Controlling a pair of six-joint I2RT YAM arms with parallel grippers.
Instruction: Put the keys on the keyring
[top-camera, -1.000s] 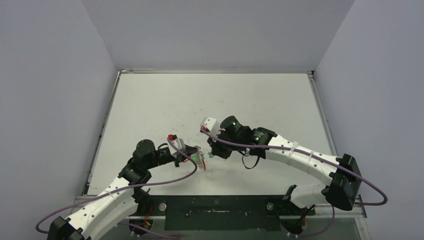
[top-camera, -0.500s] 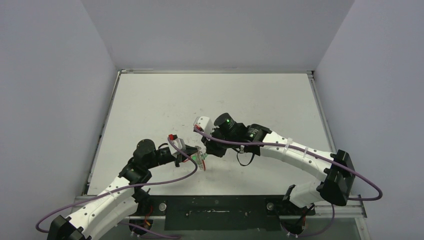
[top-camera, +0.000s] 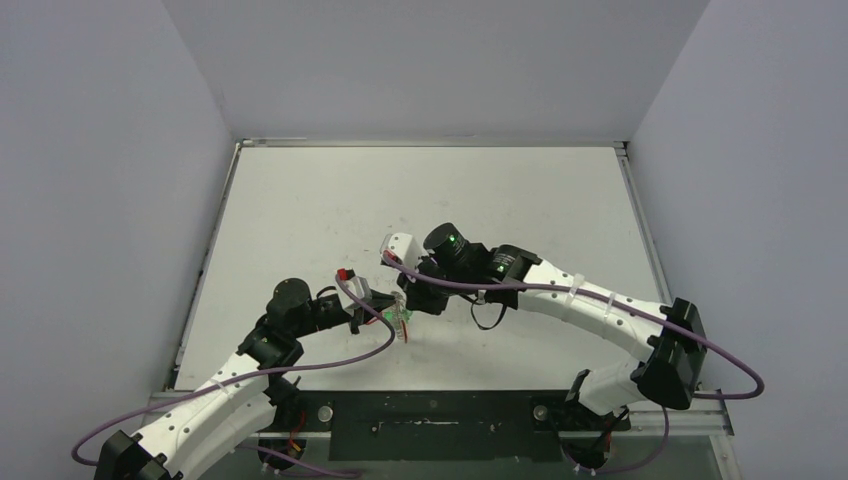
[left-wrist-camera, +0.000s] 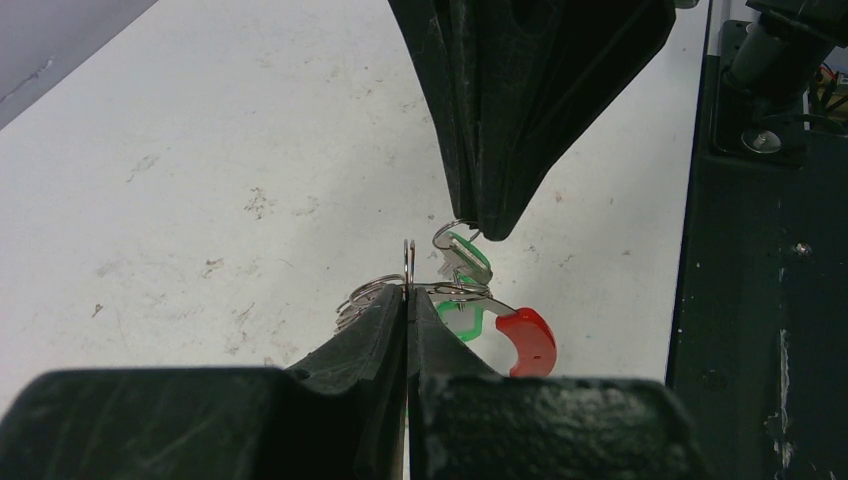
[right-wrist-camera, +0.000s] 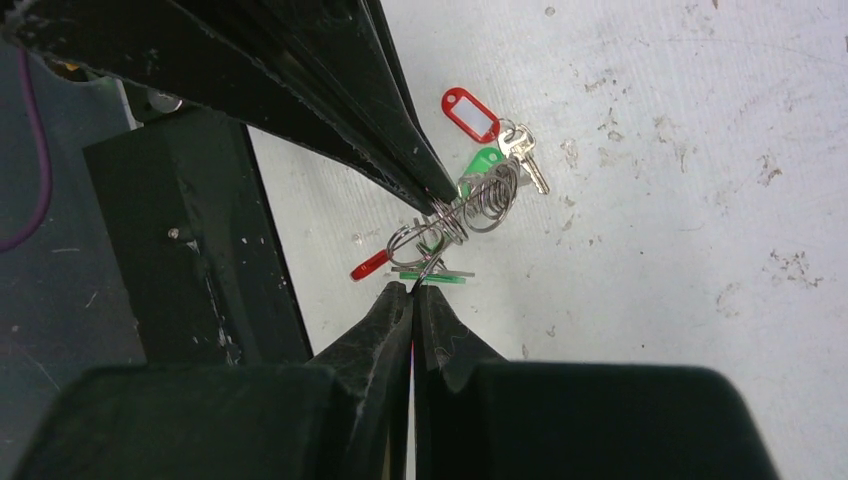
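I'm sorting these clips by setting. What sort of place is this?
Probably a robot test cell in a lab. A scuffed white table is boxed in by plain grey walls, and the cabled left arm and right arm are bolted to a black rail at its near edge.

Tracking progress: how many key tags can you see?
4: red tag farthest out; green tag just beside it; second green tag edge-on by the right gripper tips; second red tag left of that one. Others may be hidden.
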